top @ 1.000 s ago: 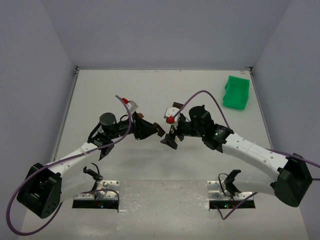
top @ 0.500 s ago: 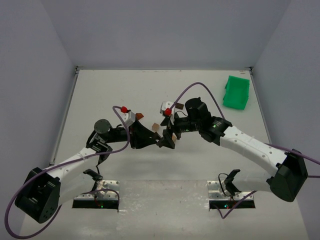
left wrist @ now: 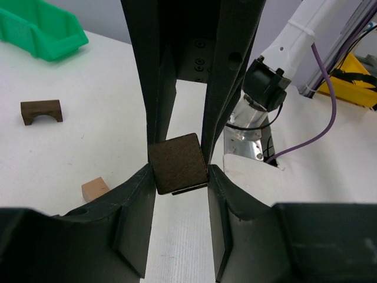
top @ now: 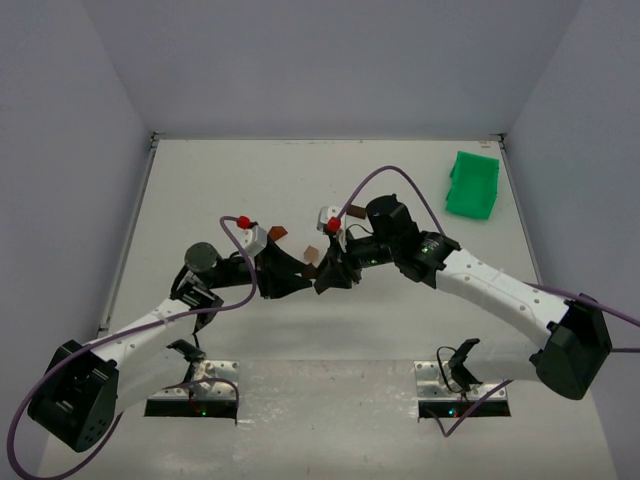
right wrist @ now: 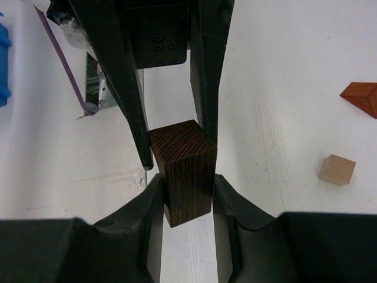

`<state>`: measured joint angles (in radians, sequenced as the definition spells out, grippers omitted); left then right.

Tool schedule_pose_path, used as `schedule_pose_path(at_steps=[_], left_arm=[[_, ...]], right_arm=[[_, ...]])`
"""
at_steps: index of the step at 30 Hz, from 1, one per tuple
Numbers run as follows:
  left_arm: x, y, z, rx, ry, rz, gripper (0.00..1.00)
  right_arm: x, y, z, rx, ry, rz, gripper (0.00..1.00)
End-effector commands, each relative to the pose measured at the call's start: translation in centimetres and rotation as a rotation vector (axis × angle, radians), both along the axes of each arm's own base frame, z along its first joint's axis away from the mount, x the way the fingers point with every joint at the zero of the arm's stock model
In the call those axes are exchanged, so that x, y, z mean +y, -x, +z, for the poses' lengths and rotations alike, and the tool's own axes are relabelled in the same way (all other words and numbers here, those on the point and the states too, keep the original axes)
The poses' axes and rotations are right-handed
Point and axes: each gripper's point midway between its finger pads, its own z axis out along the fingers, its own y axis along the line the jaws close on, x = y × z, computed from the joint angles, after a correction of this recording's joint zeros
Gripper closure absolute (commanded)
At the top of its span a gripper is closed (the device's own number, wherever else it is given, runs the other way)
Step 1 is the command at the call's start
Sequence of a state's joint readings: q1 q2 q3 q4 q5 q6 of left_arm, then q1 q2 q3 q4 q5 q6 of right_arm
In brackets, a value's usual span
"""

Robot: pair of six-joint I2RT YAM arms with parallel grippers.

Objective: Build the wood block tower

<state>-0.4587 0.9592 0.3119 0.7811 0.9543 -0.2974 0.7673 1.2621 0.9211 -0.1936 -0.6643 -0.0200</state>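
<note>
– Left wrist camera: where is the dark brown block (left wrist: 178, 163)?
– Right between the fingertips of the left pincer (left wrist: 179, 177), which is closed down to the block's width and touches both its sides. The right pincer (right wrist: 186, 186) grips the same block from the opposite end, closed just as narrowly. They meet near the middle of the tabletop (top: 200, 190).
– The other blocks?
– Loose on the tabletop, on the far-edge side of the pincers: a tan cube (left wrist: 95, 189), a dark arch (left wrist: 41, 111), and a reddish-brown piece (right wrist: 360, 97) cut off by the picture's border.
– Anything hard to see?
– From above, the held block is lost among the dark fingers.
– The green bin (top: 472, 185)?
– By the far right corner; I can't make out its inside.
</note>
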Motion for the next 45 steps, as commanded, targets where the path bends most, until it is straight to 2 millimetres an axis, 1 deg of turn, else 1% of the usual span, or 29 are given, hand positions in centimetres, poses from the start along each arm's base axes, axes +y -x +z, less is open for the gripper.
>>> schedule_pose_path(at_steps=[1,2,3,5,8,9,10,11,12,15,18,20,21,23,25,27,28,29,32,33,36,39,43,45], left_arm=[[-0.1,-0.7,2.0,-0.057,0.026,0.033,0.21],[-0.1,-0.7,2.0,-0.048,0.023,0.035,0.01],[-0.1,-0.9,2.2,-0.039,0.02,0.052,0.0],[0.1,-1.0,2.7,-0.039,0.025,0.068,0.0],[0.5,-1.9,2.8,0.001,0.017,0.144,0.0],[0.8,-2.6,3.0,0.013,0.017,0.187,0.0],[1.0,-3.3,3.8,0.021,0.024,0.235,0.0],[1.6,-4.9,4.0,0.067,0.019,0.332,0.0],[2.3,-6.4,4.0,0.092,0.019,0.426,0.0],[3.1,-8.5,3.1,0.166,-0.015,0.541,0.0],[3.3,-9.7,2.3,0.205,-0.035,0.588,0.0],[3.5,-10.3,1.7,0.22,-0.052,0.614,0.0],[3.6,-10.4,1.5,0.224,-0.057,0.623,0.0],[3.7,-10.7,1.2,0.231,-0.06,0.635,0.0],[3.7,-10.8,1.0,0.231,-0.06,0.635,0.0],[3.8,-10.8,0.8,0.234,-0.064,0.639,0.0],[3.8,-10.8,0.8,0.23,-0.062,0.637,0.0],[3.8,-10.8,0.7,0.229,-0.062,0.637,0.0],[3.8,-10.8,0.5,0.229,-0.063,0.636,0.0],[3.8,-10.8,0.5,0.228,-0.063,0.634,0.0],[3.7,-10.9,0.3,0.233,-0.067,0.634,0.0],[3.7,-11.0,0.1,0.237,-0.072,0.634,0.0],[3.7,-11.0,0.2,0.231,-0.069,0.63,0.0],[3.7,-11.0,0.1,0.232,-0.069,0.632,0.0]], right_arm=[[0.1,-1.6,2.0,-0.072,-0.033,-0.058,0.87],[-0.1,-2.2,1.7,-0.079,-0.016,-0.099,0.88],[-0.7,-3.5,1.2,-0.099,0.016,-0.169,0.89],[-2.4,-5.6,0.2,-0.087,0.084,-0.319,0.88],[-5.8,-9.1,-1.3,-0.075,0.19,-0.546,0.88],[-7.3,-10.3,-1.8,-0.068,0.227,-0.625,0.88],[-9.2,-11.6,-2.4,-0.057,0.267,-0.713,0.88],[-11.4,-12.9,-3.6,-0.029,0.323,-0.81,0.88],[-12.1,-13.3,-4.2,-0.022,0.351,-0.836,0.88],[-13.9,-14.5,-6.9,-0.021,0.491,-0.894,0.87],[-14.2,-15.5,-7.8,-0.004,0.561,-0.926,0.86],[-14.2,-16.5,-8.6,-0.005,0.596,-0.947,0.84],[-14.3,-16.7,-9.2,0.0,0.615,-0.954,0.84],[-14.4,-17.7,-9.5,-0.005,0.642,-0.989,0.84],[-14.7,-18.6,-10.2,-0.018,0.69,-1.013,0.83],[-14.8,-19.3,-10.4,-0.031,0.721,-1.019,0.82],[-14.7,-19.5,-11.2,-0.037,0.757,-1.013,0.82],[-14.6,-19.7,-11.7,-0.045,0.775,-1.008,0.82],[-14.5,-20.1,-12.4,-0.06,0.805,-0.995,0.8],[-14.4,-20.2,-12.4,-0.061,0.806,-0.996,0.8],[-15.1,-20.4,-13.5,-0.066,0.878,-1.003,0.79],[-15.3,-20.6,-14.3,-0.059,0.901,-1.009,0.77],[-15.2,-20.7,-15.1,-0.052,0.919,-1.004,0.74],[-15.5,-20.7,-15.2,-0.061,0.939,-1.01,0.72]])
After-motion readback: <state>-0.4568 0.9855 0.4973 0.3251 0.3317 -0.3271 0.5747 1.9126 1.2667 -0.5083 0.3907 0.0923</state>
